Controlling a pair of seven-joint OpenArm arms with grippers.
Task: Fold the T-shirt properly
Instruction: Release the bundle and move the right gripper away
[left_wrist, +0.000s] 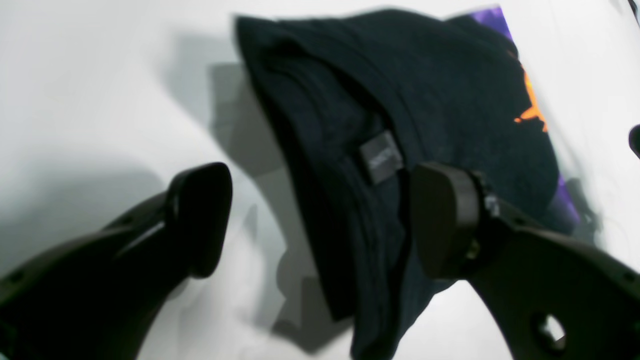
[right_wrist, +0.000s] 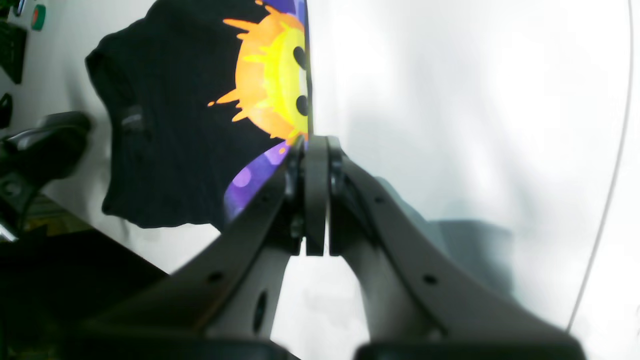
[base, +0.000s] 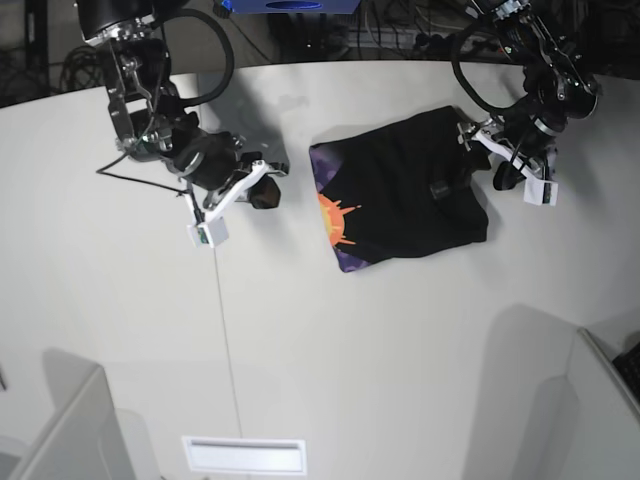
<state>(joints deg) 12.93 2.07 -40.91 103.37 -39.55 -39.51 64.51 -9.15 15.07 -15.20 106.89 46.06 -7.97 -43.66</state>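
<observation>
Going left to right in the base view, I first see my right gripper (base: 262, 190), well to the left of the shirt (base: 410, 185) and not touching it. Its jaws are pressed flat together with nothing between them, as the right wrist view shows. Next comes the shirt itself, lying on the white table (base: 320, 340) as a folded black bundle. Its long side runs left to right, and the orange and purple print (base: 335, 225) peeks out along its left edge. A small tag (base: 440, 188) sits near the middle right of the shirt. Last, at the shirt's right edge, is my left gripper (base: 512, 165). Its jaws are wide apart and hold nothing. In the left wrist view one finger (left_wrist: 445, 220) hangs over the shirt by the tag, and the other finger (left_wrist: 200, 215) hangs over bare table beside the thick folded edge. So the shirt edge lies right between these jaws. I think the left arm is the nearer one, and it would be the one to use for any next tidy-up. The fold looks nearly done, but the right edge is bunched.
</observation>
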